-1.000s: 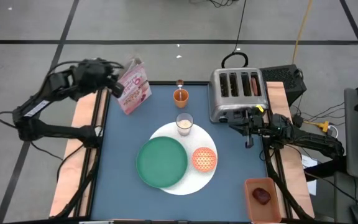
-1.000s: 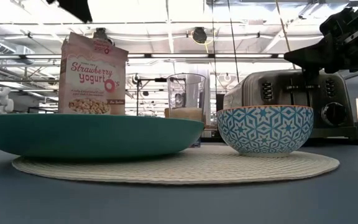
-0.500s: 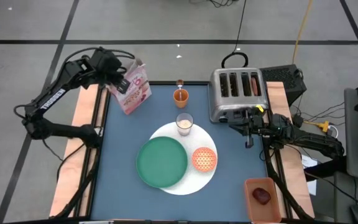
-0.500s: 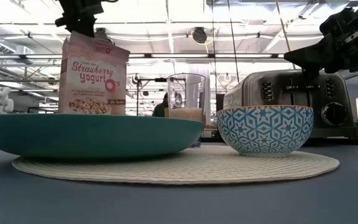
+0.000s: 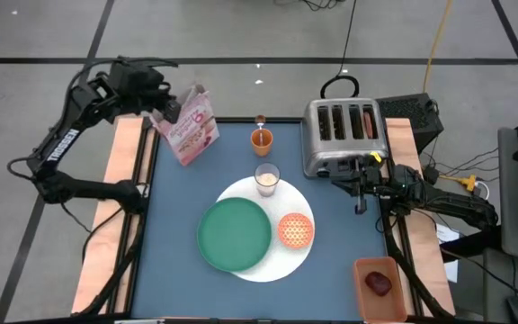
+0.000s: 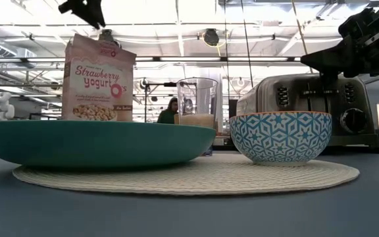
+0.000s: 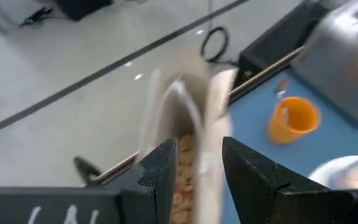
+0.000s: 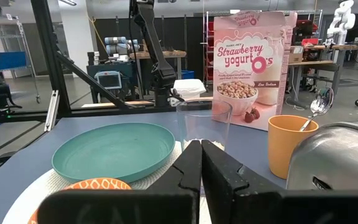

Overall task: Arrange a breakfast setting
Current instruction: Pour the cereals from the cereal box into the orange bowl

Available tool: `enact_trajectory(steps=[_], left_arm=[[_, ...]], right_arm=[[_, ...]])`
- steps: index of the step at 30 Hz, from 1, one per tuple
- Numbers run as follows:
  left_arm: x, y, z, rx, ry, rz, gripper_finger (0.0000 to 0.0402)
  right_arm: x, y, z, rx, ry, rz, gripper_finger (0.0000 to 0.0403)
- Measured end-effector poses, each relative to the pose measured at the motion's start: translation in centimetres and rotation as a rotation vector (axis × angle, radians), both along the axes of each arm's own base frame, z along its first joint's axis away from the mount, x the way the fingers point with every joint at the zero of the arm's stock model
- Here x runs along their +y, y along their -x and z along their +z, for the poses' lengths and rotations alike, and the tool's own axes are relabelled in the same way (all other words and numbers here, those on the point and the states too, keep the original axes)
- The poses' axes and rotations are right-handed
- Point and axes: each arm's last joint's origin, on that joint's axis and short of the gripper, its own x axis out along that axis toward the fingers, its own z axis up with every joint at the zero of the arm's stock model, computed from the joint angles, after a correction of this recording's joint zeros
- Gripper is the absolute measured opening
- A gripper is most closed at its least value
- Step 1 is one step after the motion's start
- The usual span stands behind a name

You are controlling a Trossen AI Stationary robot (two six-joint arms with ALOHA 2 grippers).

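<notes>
The pink cereal bag [image 5: 194, 126] stands upright on its base at the table's far left. My left gripper [image 5: 165, 115] hovers open just above the bag's open top [image 7: 185, 118], clear of it in the low view [image 6: 84, 10]. The green plate [image 5: 234, 234] and the orange bowl [image 5: 296, 230] rest on the large white placemat [image 5: 306, 261]. The glass of milk [image 5: 267, 178] stands at that placemat's far rim. The orange cup [image 5: 261, 139] holds the spoon [image 5: 261, 120]. My right gripper [image 5: 360, 205] waits shut [image 8: 201, 163] by the toaster.
The silver four-slot toaster [image 5: 342, 135] stands at the far right of the table. An orange container with a red thing in it [image 5: 380, 286] sits at the near right corner. A person [image 6: 171, 110] shows far behind the table.
My left arm has swung toward the table's far edge and brought its gripper over the cereal bag's top. The gripper dipped close to the bag half a second ago and now stands a little higher. The bag has kept its place.
</notes>
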Motion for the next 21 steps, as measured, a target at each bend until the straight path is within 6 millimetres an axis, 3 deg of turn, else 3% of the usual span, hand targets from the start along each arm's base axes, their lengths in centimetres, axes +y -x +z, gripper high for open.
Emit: enact_trajectory(steps=[9, 21], left_arm=[[-0.6, 0.3, -1.3, 0.106, 0.141, -0.055, 0.0136], [0.2, -0.6, -2.6, 0.206, 0.225, -0.063, 0.0136]], right_arm=[[0.0, 0.0, 0.0, 0.0, 0.0, 0.0, 0.0004], [0.0, 0.0, 0.0, 0.0, 0.0, 0.0, 0.0004]])
